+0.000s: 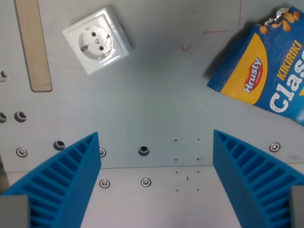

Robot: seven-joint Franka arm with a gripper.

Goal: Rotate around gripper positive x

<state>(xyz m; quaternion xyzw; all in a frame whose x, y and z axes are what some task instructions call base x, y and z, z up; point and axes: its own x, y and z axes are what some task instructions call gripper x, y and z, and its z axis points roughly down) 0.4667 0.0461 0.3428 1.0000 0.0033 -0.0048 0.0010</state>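
Observation:
My gripper (156,142) is open and empty, looking straight down on a grey metal table (161,85). Its two blue ribbed fingers (71,175) stand wide apart at the bottom of the wrist view, one at the left and one at the right. Nothing lies between them except the bare plate with screws and holes.
A white wall socket (97,40) lies at the top left. A light wooden strip (34,42) lies along the far left. A blue Hrusty snack bag (266,66) lies at the top right. Screws (145,182) and holes (143,150) dot the plate near the fingers.

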